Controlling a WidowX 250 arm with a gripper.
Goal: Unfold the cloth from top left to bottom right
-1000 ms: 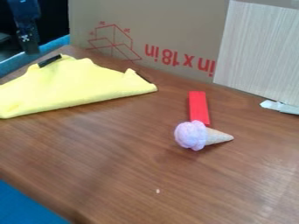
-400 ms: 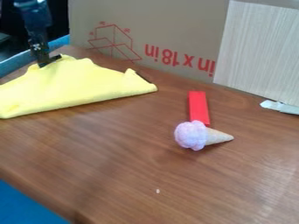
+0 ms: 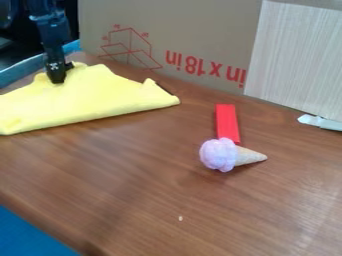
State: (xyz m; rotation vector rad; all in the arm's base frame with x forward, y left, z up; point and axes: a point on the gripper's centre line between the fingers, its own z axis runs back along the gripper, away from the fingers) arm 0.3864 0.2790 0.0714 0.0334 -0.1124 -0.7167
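Observation:
The black gripper point(image 3: 58, 77) hangs down from the upper left, its tip at the back left edge of the yellow cloth point(image 3: 93, 98). The cloth lies folded in a rough triangle on the left of the table, its long straight edge facing the front. Part of the cloth's upper left edge is hidden behind the gripper. Whether the tip touches the cloth or hangs just over it, I cannot tell.
Right of centre lie a red block point(image 3: 227, 123) and a toy ice cream cone point(image 3: 228, 155), the cone just in front of the block. A cardboard panel point(image 3: 194, 30) stands along the back of the wooden table point(image 3: 133, 190). A whitish object point(image 3: 320, 122) lies at the right edge.
From the upper left, the gripper has come down and to the right, onto or just over the cloth's back left edge. The cloth looks the same as before.

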